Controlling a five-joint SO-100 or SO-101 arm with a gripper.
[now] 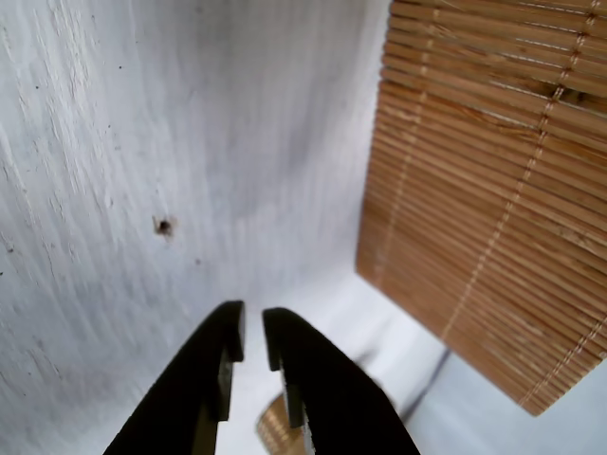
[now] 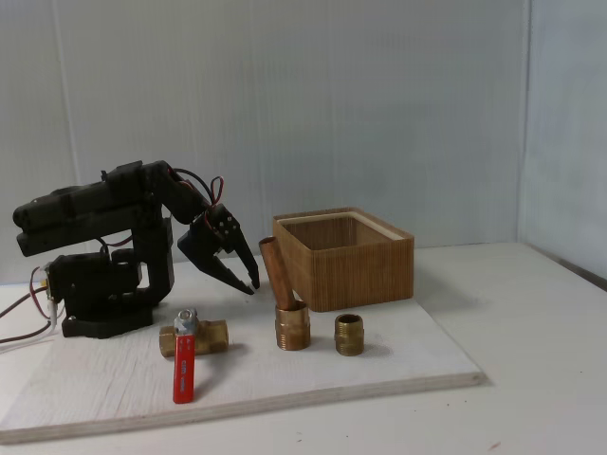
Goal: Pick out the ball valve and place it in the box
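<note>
The ball valve lies on the white board in the fixed view, its brass body flat and its red lever handle pointing toward the front edge. The box, brown wood with ribbed sides, stands behind and to the right. In the wrist view its ribbed wall is at the right. My gripper hangs above the board between valve and box, tips pointing down and to the right. In the wrist view the gripper has its black fingers almost together with nothing between them.
A brass fitting with an upright copper pipe stands just right of my gripper, in front of the box. A short threaded brass nipple sits further right. The arm's base is at the left. A small dark knot marks the board.
</note>
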